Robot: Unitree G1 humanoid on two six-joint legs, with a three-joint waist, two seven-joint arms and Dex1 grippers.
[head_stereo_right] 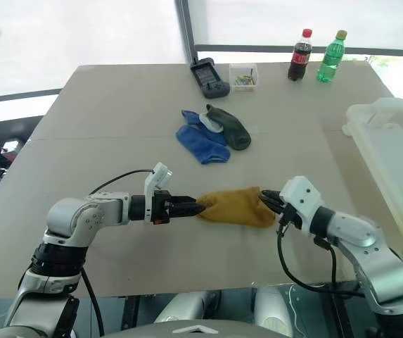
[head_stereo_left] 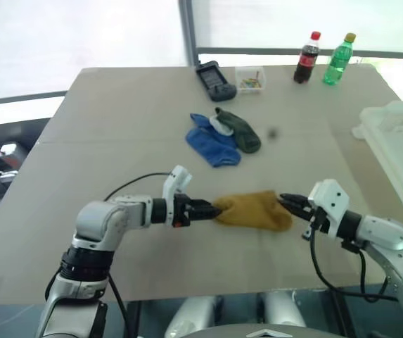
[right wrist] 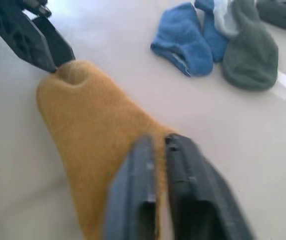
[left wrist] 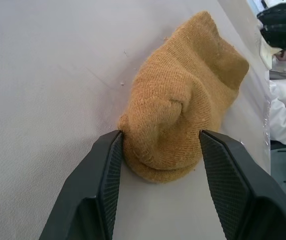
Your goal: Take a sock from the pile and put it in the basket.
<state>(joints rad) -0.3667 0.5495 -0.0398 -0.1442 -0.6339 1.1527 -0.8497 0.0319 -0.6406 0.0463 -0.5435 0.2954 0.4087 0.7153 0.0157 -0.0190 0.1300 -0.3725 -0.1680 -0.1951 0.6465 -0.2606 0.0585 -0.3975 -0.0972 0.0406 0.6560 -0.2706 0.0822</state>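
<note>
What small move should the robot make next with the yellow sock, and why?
Probably grip the sock and carry it right toward the basket: the left pincer is part open around one end, the right pincer is at the other end without holding it, and it lies outside the basket.

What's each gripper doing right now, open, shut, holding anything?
Left gripper: part open around one end of the mustard sock, pads on both sides of it.
Right gripper: nearly shut at the sock's other end, not holding it.

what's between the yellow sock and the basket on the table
Only the right pincer, nearly shut beside the sock's near end; past its arm, bare table runs up to the basket, seen in the left eye view.
</note>
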